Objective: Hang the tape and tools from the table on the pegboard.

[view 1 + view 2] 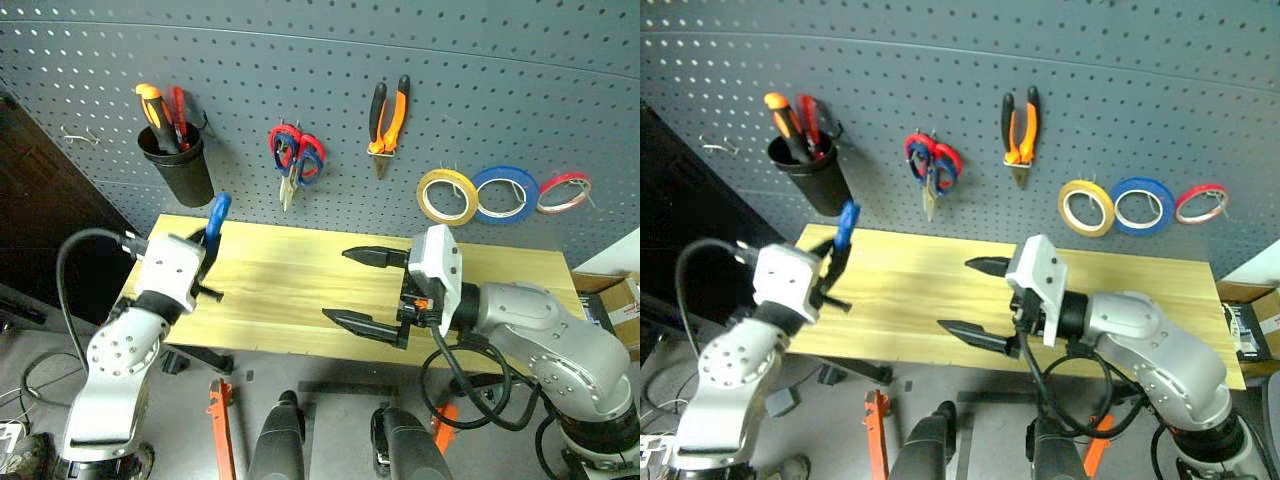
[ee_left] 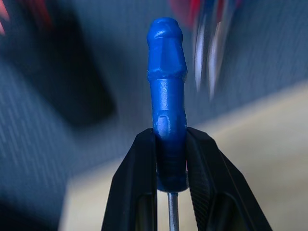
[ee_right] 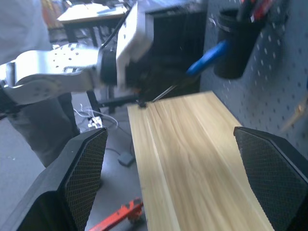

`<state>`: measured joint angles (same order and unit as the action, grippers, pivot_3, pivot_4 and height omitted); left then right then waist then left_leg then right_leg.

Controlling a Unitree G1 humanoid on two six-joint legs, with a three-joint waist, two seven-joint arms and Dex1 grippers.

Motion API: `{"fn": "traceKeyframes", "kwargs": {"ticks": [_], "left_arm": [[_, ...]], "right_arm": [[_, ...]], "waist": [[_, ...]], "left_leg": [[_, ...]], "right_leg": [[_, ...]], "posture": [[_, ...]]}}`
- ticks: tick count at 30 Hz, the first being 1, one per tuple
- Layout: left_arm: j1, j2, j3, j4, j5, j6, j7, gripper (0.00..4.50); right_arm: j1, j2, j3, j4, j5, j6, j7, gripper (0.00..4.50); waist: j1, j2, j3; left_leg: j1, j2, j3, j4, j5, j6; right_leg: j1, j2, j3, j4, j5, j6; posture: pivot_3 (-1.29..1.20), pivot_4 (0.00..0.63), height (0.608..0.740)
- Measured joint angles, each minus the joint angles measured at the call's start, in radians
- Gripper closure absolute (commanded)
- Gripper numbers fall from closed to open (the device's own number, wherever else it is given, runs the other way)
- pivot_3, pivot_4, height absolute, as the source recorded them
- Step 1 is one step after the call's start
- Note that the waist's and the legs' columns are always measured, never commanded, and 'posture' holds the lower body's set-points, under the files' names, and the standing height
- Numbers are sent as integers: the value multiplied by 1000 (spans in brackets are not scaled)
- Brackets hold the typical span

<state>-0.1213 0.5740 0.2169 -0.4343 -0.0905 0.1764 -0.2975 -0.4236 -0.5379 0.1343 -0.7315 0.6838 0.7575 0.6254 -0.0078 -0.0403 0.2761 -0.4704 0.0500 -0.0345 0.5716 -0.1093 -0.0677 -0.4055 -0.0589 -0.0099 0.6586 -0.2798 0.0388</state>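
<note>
The left gripper [image 1: 207, 262] is raised above the table's [image 1: 300, 290] left end, clenched on the blue screwdriver [image 1: 216, 220]. The glossy blue handle rises past its fingertips, tilted toward the pegboard [image 1: 330, 70] just below the black cup [image 1: 180, 168]; the thin metal shaft runs back between the fingers. The right gripper [image 1: 358, 288] hovers level over the table, released and wide, pointing leftward.

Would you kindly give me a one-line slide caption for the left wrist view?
Left gripper shut on the blue screwdriver, handle up, before the pegboard.
</note>
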Motion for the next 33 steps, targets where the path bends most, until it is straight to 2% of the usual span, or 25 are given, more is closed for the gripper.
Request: {"fn": "traceKeyframes", "kwargs": {"ticks": [3, 5, 9, 11, 18, 26, 28, 33], "left_arm": [[-194, 29, 30, 13, 0, -3, 10, 3988], [-320, 31, 34, 40, -2, 8, 26, 3988], [-592, 16, 46, 216, -14, 35, 82, 3988], [-678, 18, 72, 330, -15, 21, 106, 3988], [-759, -33, 82, 722, -13, -179, 131, 3988], [-714, -87, 82, 784, -12, -275, 180, 3988], [-682, -88, 87, 778, -9, -273, 203, 3244], [-614, -94, 111, 697, -22, -248, 251, 1709]], "right_arm": [[-18, -2, -3, 33, -2, -21, 22, 0], [-25, -4, -3, 50, -5, -35, 33, 0], [-38, -3, 5, 75, -29, -53, 40, 0], [-39, -2, 5, 76, -35, -53, 38, 0], [-46, 9, 4, 77, -36, -52, 21, 0], [-62, 8, -23, 70, -22, -26, -12, 0], [-63, 8, -34, 69, -13, -20, -18, 0], [-76, 8, -45, 69, 7, -6, -25, 0]], "waist": [[9, 0, 0], [10, 0, 0], [6, 0, 0], [-2, 0, 0], [-21, 0, 0], [-27, 0, 0], [-32, 0, 0], [-40, 0, 0]], "left_leg": [[-1, 0, 1, 0, 4, 6], [-1, 0, 2, 1, 4, 6], [-2, -1, 1, 1, 4, 6], [-2, -1, 2, 1, 4, 6], [-2, -1, 1, 3, 4, 6], [-1, -1, 1, 4, 5, 6], [-1, -1, 1, 4, 5, 6], [-1, -1, 1, 6, 5, 6]], "right_leg": [[1, 2, 1, 0, 1, 3], [2, 2, 1, 1, 5, 10], [1, 4, 2, 4, 4, 13], [1, 4, 3, 4, 4, 13], [1, 4, 2, 7, 6, 12], [1, 4, 2, 8, 8, 10], [1, 4, 2, 9, 8, 10], [1, 4, 3, 14, 8, 10]], "posture": [[-6, 231, 740], [-14, 228, 740], [-33, 228, 740], [-40, 228, 740], [-92, 232, 740], [-117, 234, 740], [-115, 233, 740], [-99, 227, 740]]}}
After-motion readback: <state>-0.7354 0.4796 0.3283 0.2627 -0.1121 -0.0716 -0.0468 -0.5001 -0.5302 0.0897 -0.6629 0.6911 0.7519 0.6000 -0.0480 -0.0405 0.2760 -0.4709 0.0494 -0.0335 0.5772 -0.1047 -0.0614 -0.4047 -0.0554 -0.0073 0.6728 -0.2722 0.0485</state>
